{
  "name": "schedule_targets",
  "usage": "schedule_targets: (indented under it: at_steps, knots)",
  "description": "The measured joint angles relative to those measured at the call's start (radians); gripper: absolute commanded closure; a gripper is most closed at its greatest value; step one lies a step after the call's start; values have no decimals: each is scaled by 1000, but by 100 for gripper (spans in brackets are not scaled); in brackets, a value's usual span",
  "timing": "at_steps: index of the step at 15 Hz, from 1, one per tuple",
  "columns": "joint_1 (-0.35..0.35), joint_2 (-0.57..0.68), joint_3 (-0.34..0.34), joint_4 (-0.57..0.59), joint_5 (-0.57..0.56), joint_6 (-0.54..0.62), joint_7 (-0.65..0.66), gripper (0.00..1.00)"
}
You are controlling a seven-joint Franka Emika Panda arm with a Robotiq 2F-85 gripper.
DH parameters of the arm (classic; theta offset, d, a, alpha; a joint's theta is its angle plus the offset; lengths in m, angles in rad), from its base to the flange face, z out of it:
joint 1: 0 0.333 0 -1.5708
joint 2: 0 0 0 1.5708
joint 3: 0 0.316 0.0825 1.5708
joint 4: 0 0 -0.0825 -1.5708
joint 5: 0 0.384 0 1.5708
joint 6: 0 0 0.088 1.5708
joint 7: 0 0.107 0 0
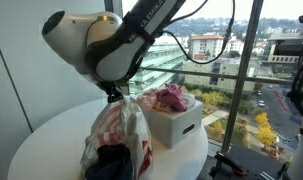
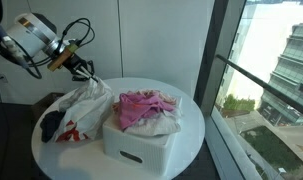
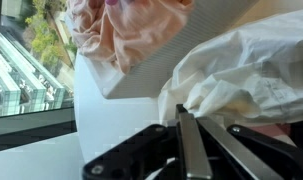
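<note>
Gripper: I am pinching the gripper (image 2: 84,70) together on the gathered top of the bag; in the wrist view its fingers (image 3: 183,130) are meeting on the crumpled film.
Bag: the white crinkled plastic bag with red print (image 2: 79,105) is hanging directly below the gripper, its lower part lying on the table.
Bag contents: a dark bundle of cloth (image 2: 53,125) is showing low in the bag, well below the gripper.
Box: a white rectangular plastic box (image 2: 141,145) is sitting just beside the bag, lower than the gripper.
Box contents: a rumpled pink cloth (image 2: 146,108) is heaping over its rim.
Table: the round white table (image 2: 191,125) is lying beneath the gripper.
</note>
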Motion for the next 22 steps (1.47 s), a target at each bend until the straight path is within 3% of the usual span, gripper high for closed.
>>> schedule_targets:
  at_steps: [4, 5, 8, 10, 14, 17, 19, 22]
  knots:
    - [-14, 0, -2, -24, -160, 35, 72, 97]
    - [-20, 0, -2, -30, -187, 42, 90, 79]
    - [-36, 0, -2, -49, -214, 73, 126, 64]
    - [-43, -4, 0, -64, -185, 95, 129, 49]
    - [-45, -58, 13, -97, -51, 105, 122, 19]
    - [-48, -157, 19, -123, 182, 110, 53, 0]
    - [-61, -229, 16, -146, 301, 109, 39, 0]
    - [-100, -323, -1, -194, 386, 113, 49, 0]
